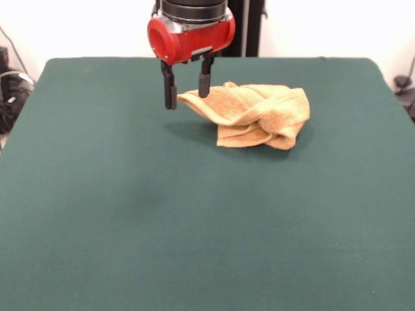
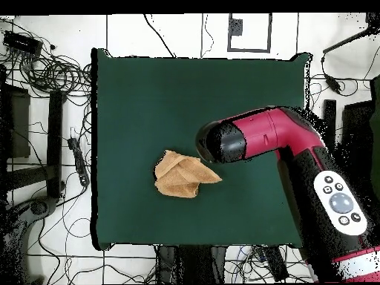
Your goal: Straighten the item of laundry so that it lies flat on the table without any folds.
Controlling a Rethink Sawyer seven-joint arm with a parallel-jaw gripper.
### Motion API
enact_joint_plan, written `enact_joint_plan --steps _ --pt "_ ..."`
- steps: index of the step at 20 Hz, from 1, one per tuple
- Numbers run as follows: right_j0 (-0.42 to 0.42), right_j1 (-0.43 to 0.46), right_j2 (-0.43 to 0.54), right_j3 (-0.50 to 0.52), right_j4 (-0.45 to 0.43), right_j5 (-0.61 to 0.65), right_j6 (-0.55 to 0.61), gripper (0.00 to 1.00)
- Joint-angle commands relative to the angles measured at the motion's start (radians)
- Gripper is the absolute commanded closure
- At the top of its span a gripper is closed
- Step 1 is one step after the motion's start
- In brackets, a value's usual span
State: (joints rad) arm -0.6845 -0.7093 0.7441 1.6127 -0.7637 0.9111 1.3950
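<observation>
The item of laundry [image 1: 256, 116], a small mustard-tan terry-cloth hand towel, lies crumpled in a loose bundle on the large table [image 1: 194, 227], which is covered in plain dark green cloth. In the front view the towel sits toward the far side of the table, right of centre, folded over itself in several layers, with one pointed corner stretched out to the left and raised slightly above the cloth. The robot's gripper [image 1: 187, 83], two black fingers under a round red wrist, hangs high above the table, to the side of that corner. The fingers are spread apart, and they do not appear to be pinching it. The loose corner looks like the easiest part to seize and pull outward. From overhead, the red and black arm [image 2: 297, 171] reaches across the table and covers the gripper; the towel lies just beside its rounded end. The towel is far from flat.
</observation>
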Motion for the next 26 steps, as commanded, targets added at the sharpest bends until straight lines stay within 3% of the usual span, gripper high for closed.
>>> enact_joint_plan --steps 1,26 --pt "0.047 0.035 -0.038 0.072 0.006 -0.054 0.03 0.0" --pt "0.049 -0.008 -0.038 0.154 0.033 -0.073 0.069 0.0"
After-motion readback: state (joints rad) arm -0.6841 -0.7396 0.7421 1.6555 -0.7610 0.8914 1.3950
